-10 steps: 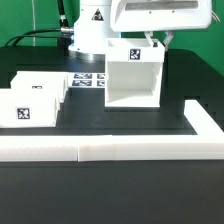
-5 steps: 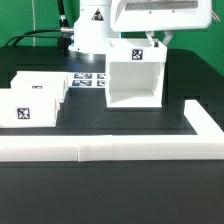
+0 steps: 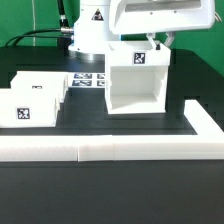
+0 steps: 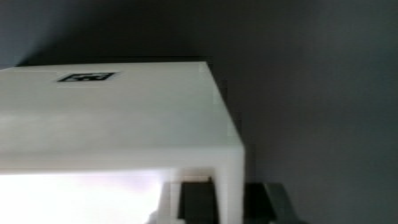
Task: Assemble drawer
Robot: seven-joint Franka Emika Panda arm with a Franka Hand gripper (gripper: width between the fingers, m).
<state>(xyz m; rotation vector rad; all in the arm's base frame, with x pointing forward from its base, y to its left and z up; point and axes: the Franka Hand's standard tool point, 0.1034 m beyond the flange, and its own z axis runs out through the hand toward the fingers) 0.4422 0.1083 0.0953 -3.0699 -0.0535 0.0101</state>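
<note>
Sits slightly nearer the rail (image 3: 100, 150) than before: casing (image 3: 137, 60), wall pinched between gripper (image 4: 224, 203) fingers; trays (image 3: 35, 97) outside it, near rail.

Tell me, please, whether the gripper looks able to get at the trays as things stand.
Probably not yet: the gripper is clamped on the casing wall; once released, the trays lie uncovered beside it.

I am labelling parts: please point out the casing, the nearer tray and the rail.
casing (image 3: 135, 84), exterior view, inner back wall.
nearer tray (image 3: 30, 113), exterior view, tagged front face.
rail (image 3: 100, 150), exterior view, front length.
</note>
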